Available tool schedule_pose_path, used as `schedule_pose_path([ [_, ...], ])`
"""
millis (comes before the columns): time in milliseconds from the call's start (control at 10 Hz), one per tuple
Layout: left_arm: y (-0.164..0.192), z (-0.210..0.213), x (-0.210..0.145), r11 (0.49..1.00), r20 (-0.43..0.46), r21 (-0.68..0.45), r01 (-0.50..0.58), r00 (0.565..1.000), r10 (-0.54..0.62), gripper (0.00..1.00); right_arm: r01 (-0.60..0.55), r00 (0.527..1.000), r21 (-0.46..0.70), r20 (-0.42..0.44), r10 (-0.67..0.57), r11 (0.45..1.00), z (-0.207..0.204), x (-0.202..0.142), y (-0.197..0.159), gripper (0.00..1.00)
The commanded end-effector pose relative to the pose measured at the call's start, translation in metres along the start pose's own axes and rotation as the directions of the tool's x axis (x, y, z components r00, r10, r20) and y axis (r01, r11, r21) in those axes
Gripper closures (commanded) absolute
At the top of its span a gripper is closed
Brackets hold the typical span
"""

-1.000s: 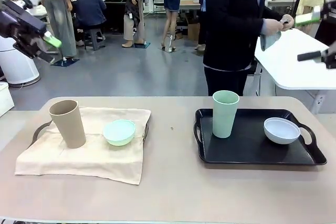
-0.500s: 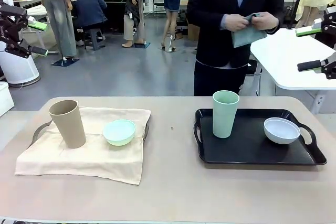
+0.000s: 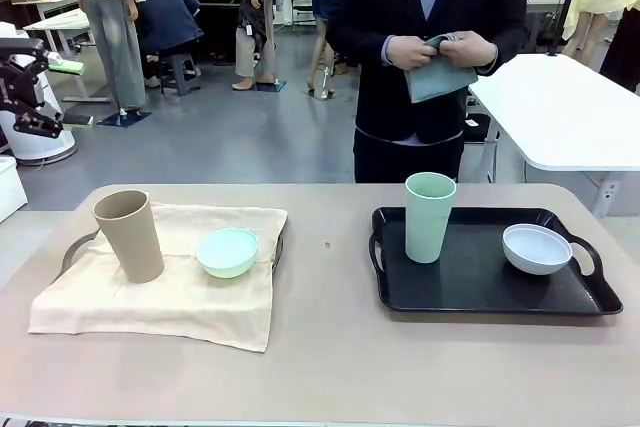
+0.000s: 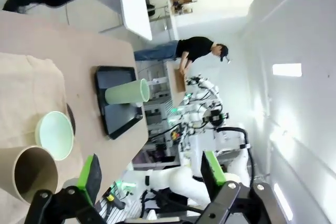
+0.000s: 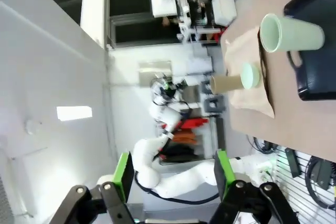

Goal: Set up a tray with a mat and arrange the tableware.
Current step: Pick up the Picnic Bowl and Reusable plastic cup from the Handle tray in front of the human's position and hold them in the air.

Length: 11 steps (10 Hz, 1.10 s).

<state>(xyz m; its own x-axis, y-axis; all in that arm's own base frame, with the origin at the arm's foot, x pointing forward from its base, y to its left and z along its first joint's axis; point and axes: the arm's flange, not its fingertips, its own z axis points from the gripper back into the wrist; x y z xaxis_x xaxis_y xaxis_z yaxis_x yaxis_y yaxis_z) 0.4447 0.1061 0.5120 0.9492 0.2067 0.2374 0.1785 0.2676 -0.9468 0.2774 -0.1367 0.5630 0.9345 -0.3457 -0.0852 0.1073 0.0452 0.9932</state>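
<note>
Tableware is being kept in two groups on the surface (image 3: 330, 367). The tan cup (image 3: 128, 235) and the mint green bowl (image 3: 228, 251) are being carried upright, near each other but apart, by a beige mat (image 3: 150, 297) draped over a dark tray whose handle (image 3: 72, 250) is peeking out. The pale green cup (image 3: 429, 215) and the white bowl (image 3: 537, 248) are being carried, well apart, by a bare black tray (image 3: 470, 292). Across the surface, a grey-green cloth (image 3: 440, 77) is being handled by a person's hands (image 3: 410, 50).

The left end effector (image 4: 151, 169) is being held wide, with nothing between its pads (image 4: 92, 174), off to the left and well away from the cups. The right end effector (image 5: 173, 169) is likewise being held apart and empty, well away from the surface.

The cups are being judged light, stiff and smooth. Being tall and tapered, they are likely to tip or slide, so a hold across the wall around mid-height is being advised. The bowls are being judged light and shallow, best pinched at the rim, one pad inside and one outside. The cloth is being judged limp, best taken at its corners.
</note>
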Motion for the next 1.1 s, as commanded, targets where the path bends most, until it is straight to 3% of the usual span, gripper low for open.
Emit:
schedule_pose_path([
  [0, -0.007, -0.005, -0.008, 0.999, 0.082, -0.050, 0.016, 0.997, -0.012, 0.00, 0.014, 1.000, 0.026, -0.004, -0.014, 1.000, 0.007, 0.015, -0.003, 0.19],
  [100, 0.000, 0.000, 0.000, 1.000, 0.000, 0.000, 0.000, 1.000, 0.000, 0.00, 0.018, 1.000, 0.015, -0.013, -0.018, 1.000, 0.001, 0.014, -0.008, 0.19],
  [200, 0.000, 0.000, 0.000, 1.000, 0.000, 0.000, 0.000, 1.000, 0.000, 0.00, 0.025, 1.000, 0.020, 0.009, -0.025, 0.999, 0.017, 0.007, -0.006, 0.19],
  [1000, 0.000, 0.000, 0.000, 1.000, 0.000, 0.000, 0.000, 1.000, 0.000, 0.00, 0.025, 1.000, 0.020, 0.009, -0.025, 0.999, 0.017, 0.007, -0.006, 0.19],
])
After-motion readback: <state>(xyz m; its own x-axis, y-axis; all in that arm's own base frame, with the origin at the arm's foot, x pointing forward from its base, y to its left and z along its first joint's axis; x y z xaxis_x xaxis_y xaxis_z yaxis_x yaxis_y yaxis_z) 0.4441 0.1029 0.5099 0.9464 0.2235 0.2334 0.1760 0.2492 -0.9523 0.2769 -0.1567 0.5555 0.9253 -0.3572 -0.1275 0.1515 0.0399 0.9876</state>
